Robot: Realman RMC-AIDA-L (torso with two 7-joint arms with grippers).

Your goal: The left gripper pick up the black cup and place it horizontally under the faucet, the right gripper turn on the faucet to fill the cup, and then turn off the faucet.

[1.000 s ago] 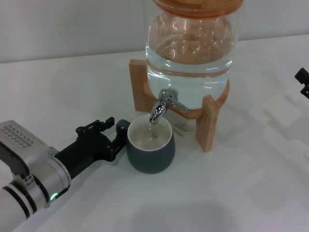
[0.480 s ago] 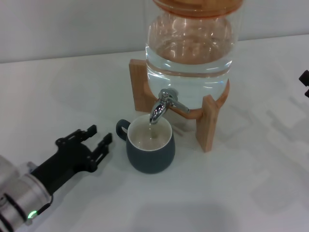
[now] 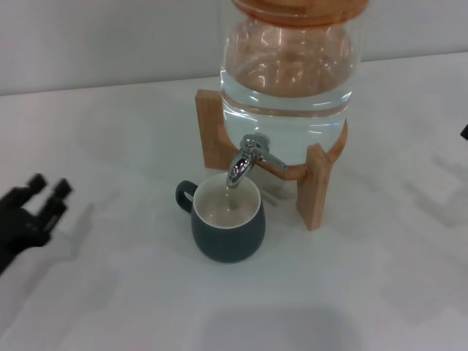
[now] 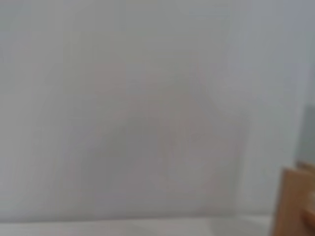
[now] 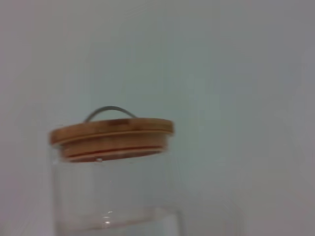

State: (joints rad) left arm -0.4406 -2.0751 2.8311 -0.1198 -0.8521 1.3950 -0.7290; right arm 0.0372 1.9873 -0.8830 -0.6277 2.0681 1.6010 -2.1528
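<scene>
The black cup [image 3: 227, 220] stands upright on the white table [image 3: 351, 292], directly beneath the faucet [image 3: 245, 161] of the glass water jar [image 3: 289, 88] on its wooden stand [image 3: 316, 186]. Its handle points toward the left end effector [image 3: 40, 196]. That end effector sits at the table's edge, well apart from the cup, fingers spread and holding nothing. The right end effector shows only as a dark sliver; its state cannot be told. In the right wrist view the jar's wooden lid [image 5: 112, 135] is visible.

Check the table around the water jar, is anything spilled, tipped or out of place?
Nothing stands out. The slate-black round mug stands upright under the chrome faucet, no puddle around it. The left gripper sits apart near the table's left edge.
</scene>
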